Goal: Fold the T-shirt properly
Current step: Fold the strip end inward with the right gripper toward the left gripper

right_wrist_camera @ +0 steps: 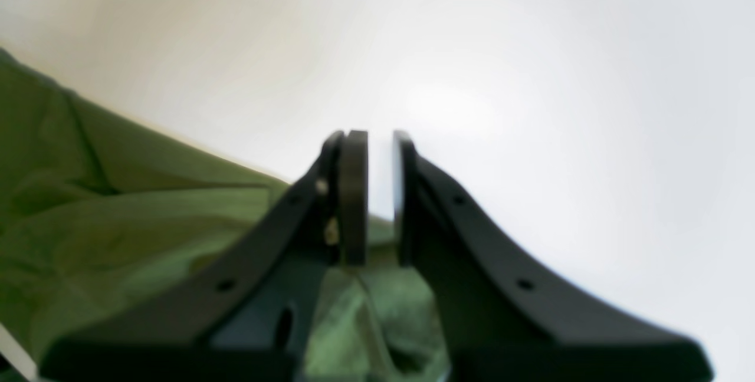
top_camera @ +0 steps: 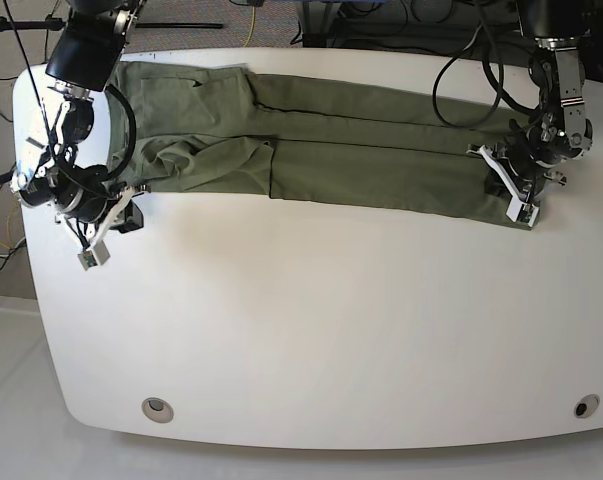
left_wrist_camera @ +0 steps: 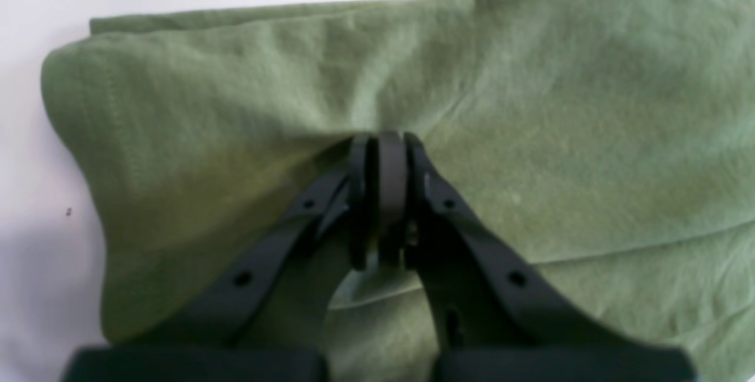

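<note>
The olive T-shirt (top_camera: 321, 150) lies as a long band across the upper part of the white surface (top_camera: 321, 320). 1 gripper (top_camera: 516, 195) sits at its right end, another gripper (top_camera: 116, 215) at the left.

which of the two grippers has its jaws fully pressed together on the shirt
The left gripper, on the base view's right: its jaws meet, pinching the T-shirt. The right gripper shows a narrow gap at its tips.

The near table (top_camera: 311, 330) lies open to a hand; the T-shirt (top_camera: 381, 160) spans the far edge.
</note>
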